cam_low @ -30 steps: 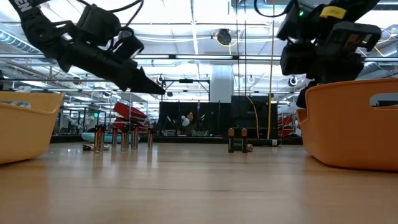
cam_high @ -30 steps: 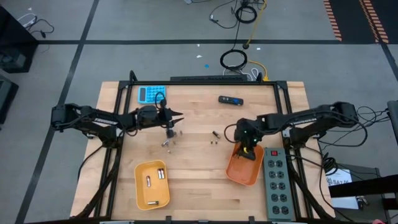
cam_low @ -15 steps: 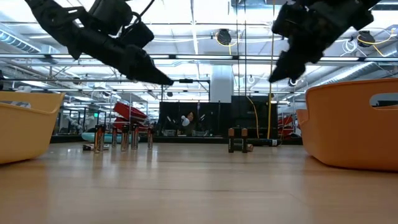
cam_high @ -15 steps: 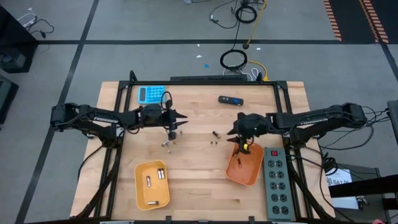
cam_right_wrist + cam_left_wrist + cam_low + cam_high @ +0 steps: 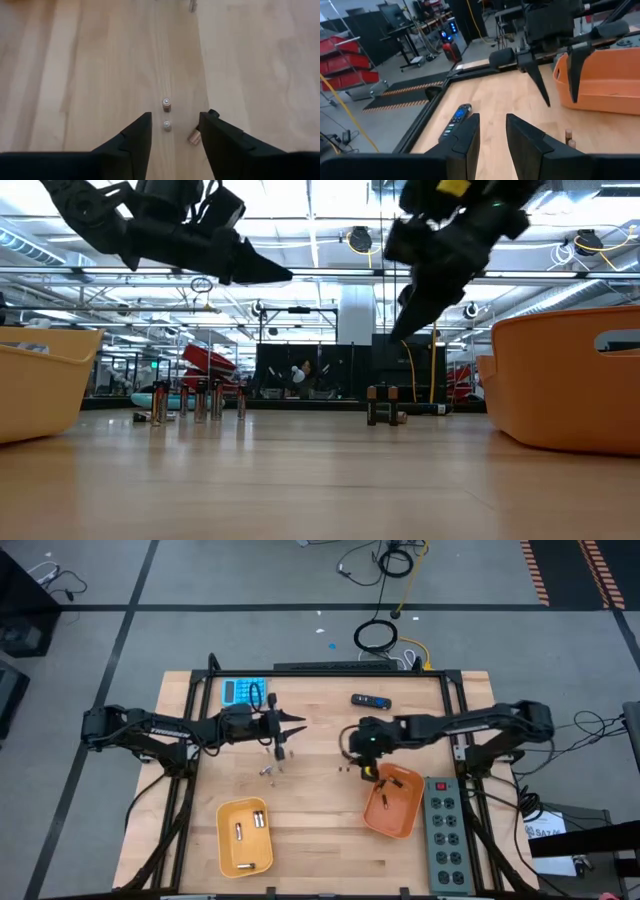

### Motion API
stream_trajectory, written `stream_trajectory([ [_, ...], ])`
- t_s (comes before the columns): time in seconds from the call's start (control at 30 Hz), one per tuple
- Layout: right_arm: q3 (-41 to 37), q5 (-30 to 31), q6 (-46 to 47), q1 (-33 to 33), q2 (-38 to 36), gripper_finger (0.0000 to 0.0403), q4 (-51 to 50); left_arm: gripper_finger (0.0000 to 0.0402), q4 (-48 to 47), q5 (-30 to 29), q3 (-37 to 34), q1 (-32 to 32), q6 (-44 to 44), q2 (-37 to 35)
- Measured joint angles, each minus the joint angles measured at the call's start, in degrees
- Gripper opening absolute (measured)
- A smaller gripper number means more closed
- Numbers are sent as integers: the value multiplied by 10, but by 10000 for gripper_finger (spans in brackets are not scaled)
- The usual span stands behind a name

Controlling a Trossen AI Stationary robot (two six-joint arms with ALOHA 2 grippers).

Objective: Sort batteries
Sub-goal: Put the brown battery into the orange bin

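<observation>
At the left of the table we see the yellow tray (image 5: pixel 245 837), and inside it lie a few batteries (image 5: pixel 240 831). Above the tray, the left gripper (image 5: pixel 297 728) hangs over the wood, high above the table surface in the low view. Its two fingers (image 5: pixel 467 140) stand a little apart with a narrow gap between them, and we see nothing held in this gap. Just below this gripper there is a small group of silvery batteries (image 5: pixel 272 764); in the low view most of them stand upright (image 5: pixel 200 400) and one lies flat beside them. Behind the left arm a blue calculator (image 5: pixel 243 691) rests near the far edge.

Near the middle of the table, three small darker batteries (image 5: pixel 166 105) are together: two stand upright in a line and the third lies tilted just beside them. The right gripper (image 5: pixel 350 745) hovers directly over them. Its fingers (image 5: pixel 135 142) are partly open, they hold nothing, and the two upright batteries show in the gap between them. A black remote with a blue end (image 5: pixel 370 700) lies farther back.

To the right we find the orange tray (image 5: pixel 392 804), with a few dark batteries inside. Just beside it, at the table edge, lies a grey power strip (image 5: pixel 447 830).
</observation>
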Motion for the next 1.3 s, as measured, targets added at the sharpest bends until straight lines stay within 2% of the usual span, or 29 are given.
stream_trajectory([
  [0.17,76,0,-23,0,79,184,-70,105,-15,0,0,-4,-1,0],
  [0.4,156,-1,-67,0,166,187,-118,105,-22,0,0,-5,-15,0],
  [0.97,170,-16,-85,0,247,187,-114,105,-36,-2,-1,-5,-15,0],
  [1.1,170,-13,-85,0,257,171,-102,105,-36,-2,-1,-5,-15,0],
  [1.3,170,-12,-87,0,266,121,-93,105,-36,-2,-1,-5,-15,0],
])
